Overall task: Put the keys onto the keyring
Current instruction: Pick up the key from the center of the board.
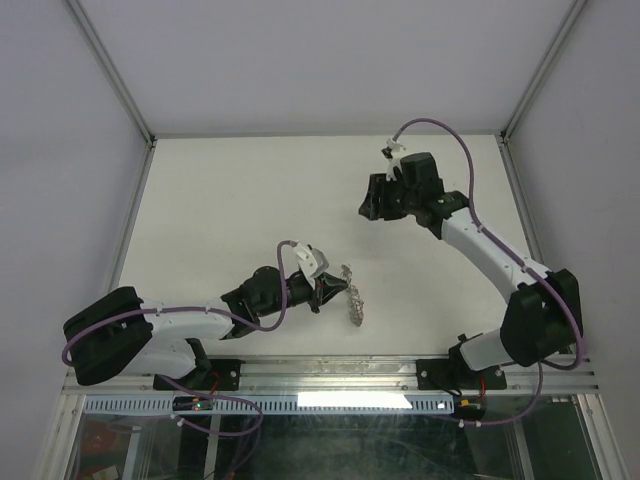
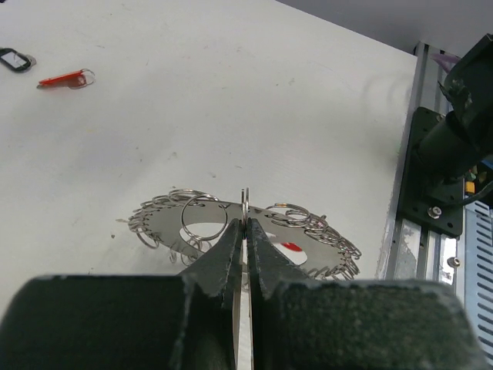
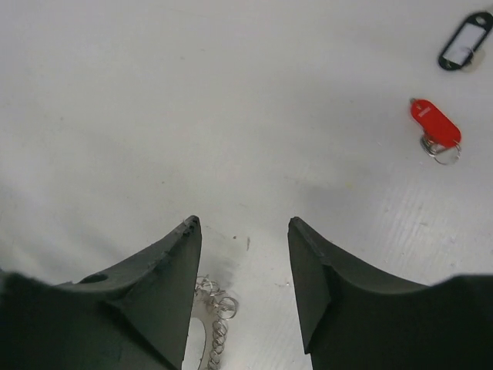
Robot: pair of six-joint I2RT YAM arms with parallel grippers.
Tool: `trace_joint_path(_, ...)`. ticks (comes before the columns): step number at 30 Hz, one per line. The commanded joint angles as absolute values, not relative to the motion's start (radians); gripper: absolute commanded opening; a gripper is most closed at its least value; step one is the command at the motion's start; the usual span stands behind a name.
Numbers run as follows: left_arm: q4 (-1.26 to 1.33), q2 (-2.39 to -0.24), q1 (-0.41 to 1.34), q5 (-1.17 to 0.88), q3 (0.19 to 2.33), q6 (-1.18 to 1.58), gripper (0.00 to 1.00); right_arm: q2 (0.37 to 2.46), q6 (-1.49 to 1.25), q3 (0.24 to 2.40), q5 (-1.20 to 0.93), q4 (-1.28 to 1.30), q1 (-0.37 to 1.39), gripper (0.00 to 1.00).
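Right up against the lens: left gripper (image 2: 245, 231), both fingers squeezed tight together on one loop at the near rim of the keyring (image 2: 163, 223). Just one keyring, flat grey, fringed all round with little rings, down near the front edge of the white table (image 2: 231, 92). Can't tell whether it's lying flat or lifted a touch. Spotting a bit of red (image 2: 290, 247) among the rings on its right side, too hidden to call.

Counting two loose keys further out on the table: one red-tagged key (image 3: 435, 123) with a small ring at its end, and one black-tagged key (image 3: 464, 42) with a pale label window. Near each other but not touching, and well apart from the keyring.

Over to the right gripper (image 3: 244, 223): two fingers spread wide, nothing between them, aimed at bare table, both keys off to the upper right of its view. Also catching a few wire loops (image 3: 216, 308) low between those fingers, hard to say what from.

Two arms, two grippers total.
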State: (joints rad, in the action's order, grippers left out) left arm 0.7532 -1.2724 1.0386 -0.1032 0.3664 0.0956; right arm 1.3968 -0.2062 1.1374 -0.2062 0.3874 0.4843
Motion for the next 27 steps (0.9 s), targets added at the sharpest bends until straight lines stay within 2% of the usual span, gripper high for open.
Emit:
trace_joint_path(1, 0.721, -1.278, 1.026, -0.052, 0.403, 0.196, 0.0, 1.448, -0.347, 1.173, -0.266, 0.353, 0.36, 0.52)
trace_joint_path(10, 0.627, -1.292, 1.027, -0.065, 0.464, 0.121, 0.0, 1.611, -0.436, 1.082, -0.262, 0.181, 0.14, 0.5)
trace_joint_path(20, 0.597, -1.246, 1.026, -0.052, 0.466, 0.104, 0.0, 1.767, -0.429, 1.126, -0.288, 0.172, 0.096, 0.44)
trace_joint_path(24, 0.574, -1.259, 1.023, -0.103, 0.485, 0.102, 0.0, 1.797, -0.425, 1.107, -0.311, 0.128, 0.08, 0.42)
trace_joint_path(27, 0.566, -1.279, 1.02, -0.144, 0.502, 0.101, 0.0, 1.82, -0.407, 1.103, -0.323, 0.108, 0.066, 0.38)
